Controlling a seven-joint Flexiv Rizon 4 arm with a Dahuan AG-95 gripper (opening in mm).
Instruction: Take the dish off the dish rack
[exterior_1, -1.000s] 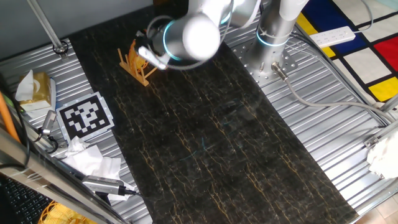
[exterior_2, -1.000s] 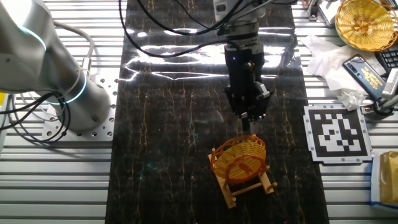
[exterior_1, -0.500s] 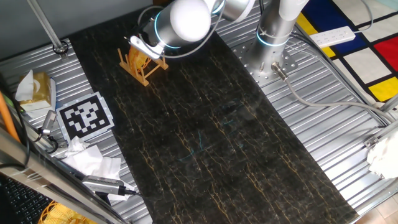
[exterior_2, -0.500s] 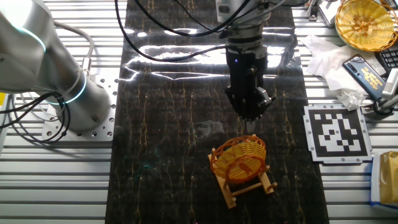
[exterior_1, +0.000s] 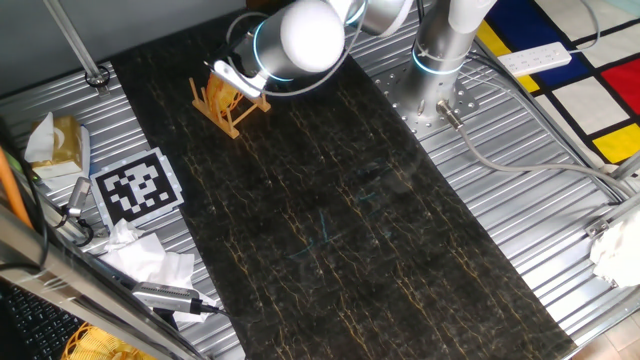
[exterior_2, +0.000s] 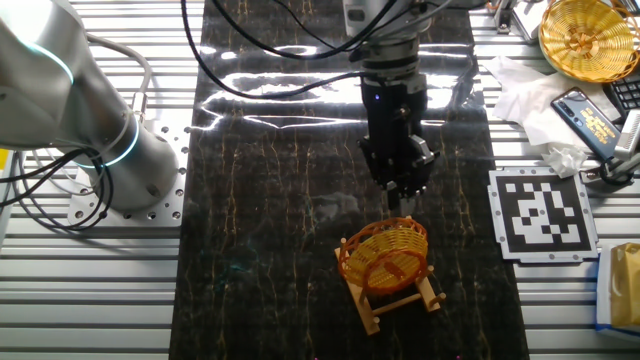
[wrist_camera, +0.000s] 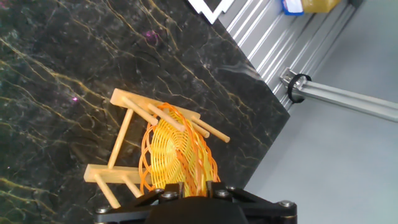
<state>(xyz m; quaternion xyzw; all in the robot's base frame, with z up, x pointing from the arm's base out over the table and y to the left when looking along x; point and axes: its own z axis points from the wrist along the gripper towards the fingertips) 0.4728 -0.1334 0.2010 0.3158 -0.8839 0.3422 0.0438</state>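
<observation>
My two fixed cameras look down from opposite ends, both seeing the dish rack on the mat. My hand camera sits close above it.

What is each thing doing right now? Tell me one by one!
dish: standing on edge in the rack, not lifted yet.
dish rack: sitting on the dark mat, holding the dish between its pegs.
gripper: just above the dish's top rim; open or shut cannot be told.
second basket: lying flat at the table's corner.
</observation>
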